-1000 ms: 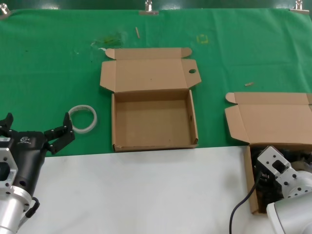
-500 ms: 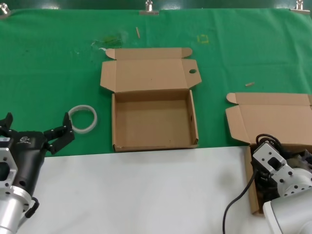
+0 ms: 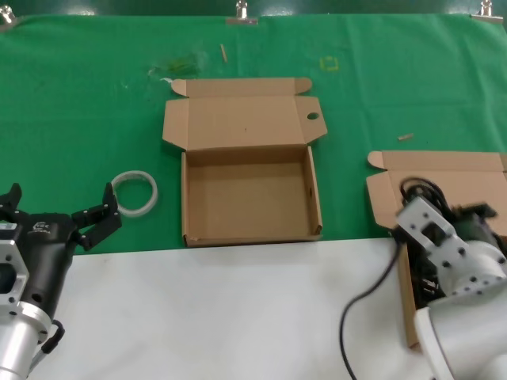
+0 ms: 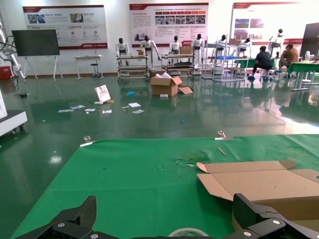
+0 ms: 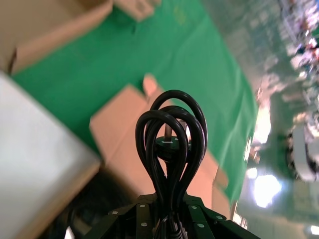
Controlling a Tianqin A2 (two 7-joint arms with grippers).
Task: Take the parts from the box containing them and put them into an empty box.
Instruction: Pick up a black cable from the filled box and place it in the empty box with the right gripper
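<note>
The empty box (image 3: 252,199) lies open at mid-table, its lid tab pierced by a round hole (image 3: 312,116). At the right edge is the box containing the parts (image 3: 469,180), plain lid folded back. My right gripper (image 3: 445,215) hangs above that box, shut on a coiled black cord (image 5: 172,133) whose loops (image 3: 421,189) stick up past the wrist. More dark cords (image 5: 97,201) lie in the box below. My left gripper (image 3: 62,199) stays parked at the near left, open, nothing between its fingers (image 4: 76,219).
A whitish translucent ring (image 3: 135,194) lies on the green cloth (image 3: 95,111) just to the right of the left gripper, its edge also showing in the left wrist view as the ring (image 4: 188,232). White table surface (image 3: 238,309) spans the front. Small scraps dot the far cloth.
The right gripper has risen out of the right-hand box with the coiled cord in it, moving up and back over the lid. The left arm has not moved.
</note>
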